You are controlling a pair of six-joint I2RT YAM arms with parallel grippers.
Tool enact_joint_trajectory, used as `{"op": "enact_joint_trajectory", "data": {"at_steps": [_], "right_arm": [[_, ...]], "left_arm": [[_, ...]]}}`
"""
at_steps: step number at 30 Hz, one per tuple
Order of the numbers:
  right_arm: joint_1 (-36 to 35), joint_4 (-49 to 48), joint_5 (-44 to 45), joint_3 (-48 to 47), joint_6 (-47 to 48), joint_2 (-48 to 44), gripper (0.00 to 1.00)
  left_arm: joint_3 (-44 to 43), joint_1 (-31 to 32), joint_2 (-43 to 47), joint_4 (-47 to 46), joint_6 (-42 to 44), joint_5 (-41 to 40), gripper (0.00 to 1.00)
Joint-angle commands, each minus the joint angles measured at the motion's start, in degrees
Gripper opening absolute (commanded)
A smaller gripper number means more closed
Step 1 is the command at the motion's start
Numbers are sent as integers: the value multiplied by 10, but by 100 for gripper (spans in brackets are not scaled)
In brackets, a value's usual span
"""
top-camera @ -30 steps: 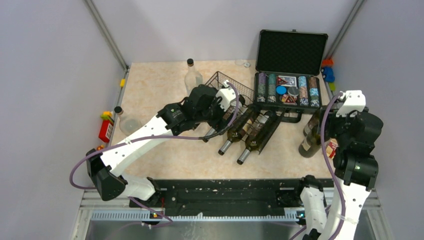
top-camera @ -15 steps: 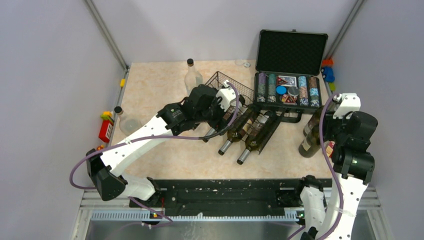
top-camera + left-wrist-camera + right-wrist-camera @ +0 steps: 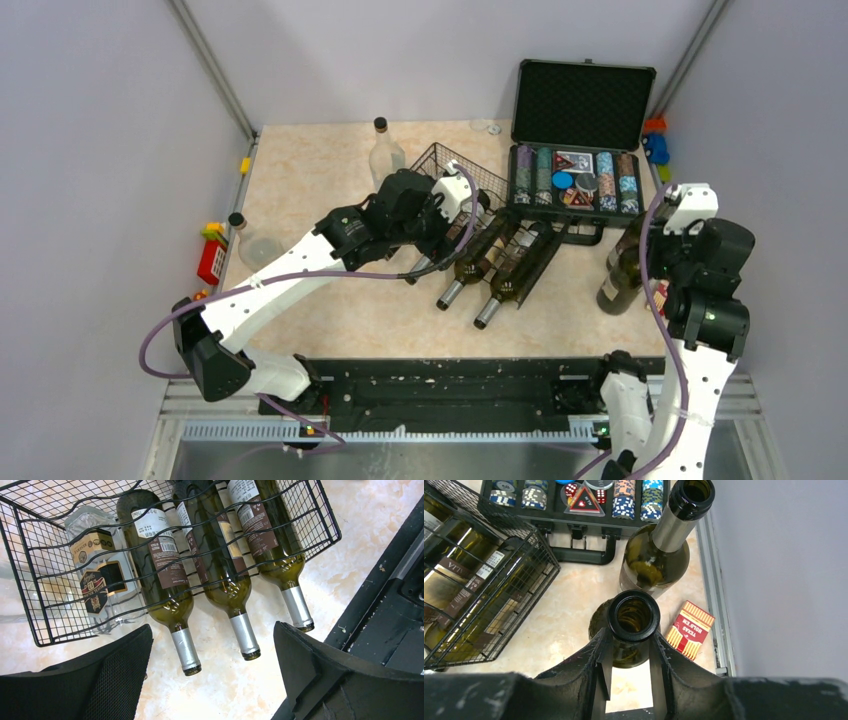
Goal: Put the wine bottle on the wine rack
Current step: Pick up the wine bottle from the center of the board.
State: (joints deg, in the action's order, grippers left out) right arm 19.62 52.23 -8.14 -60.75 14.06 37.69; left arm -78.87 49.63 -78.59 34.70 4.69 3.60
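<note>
An upright green wine bottle (image 3: 633,616) (image 3: 615,288) stands at the table's right edge, and my right gripper (image 3: 631,640) (image 3: 650,258) is shut on its neck just under the open mouth. A second upright green bottle (image 3: 659,555) stands just behind it. The black wire wine rack (image 3: 455,170) (image 3: 45,580) (image 3: 499,580) lies mid-table with three green bottles (image 3: 220,555) and a clear one (image 3: 100,580) in its cradles, necks poking out. My left gripper (image 3: 212,635) (image 3: 455,215) hovers open over those necks, holding nothing.
An open black case (image 3: 575,180) of poker chips sits behind the rack, at the back right. A red card box (image 3: 690,629) lies right of the held bottle by the table rail. A clear bottle (image 3: 385,150) stands back centre, a glass jar (image 3: 250,243) at the left edge.
My right gripper's jaws have closed onto the wine bottle's neck, and that arm shifted slightly left. The left arm has not moved.
</note>
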Motion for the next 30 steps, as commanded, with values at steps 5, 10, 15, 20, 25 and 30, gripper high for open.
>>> {"op": "enact_joint_trajectory", "data": {"at_steps": [5, 10, 15, 20, 25, 30], "right_arm": [[5, 22, -45, -42, 4, 25, 4], [5, 54, -108, -80, 34, 41, 0], [5, 113, -171, -135, 94, 59, 0], [5, 163, -222, -179, 158, 76, 0], [5, 177, -258, -192, 180, 94, 0], [5, 149, -242, -178, 174, 87, 0]], "left_arm": [[-9, -1, 19, -17, 14, -21, 94], [-10, -1, 18, -18, 26, -30, 94], [-11, -2, 17, -22, 38, -31, 95], [-20, -2, 11, -27, 50, -24, 95], [-40, -2, -5, -23, 49, -11, 95], [-42, -2, -16, -25, 42, 5, 95]]}}
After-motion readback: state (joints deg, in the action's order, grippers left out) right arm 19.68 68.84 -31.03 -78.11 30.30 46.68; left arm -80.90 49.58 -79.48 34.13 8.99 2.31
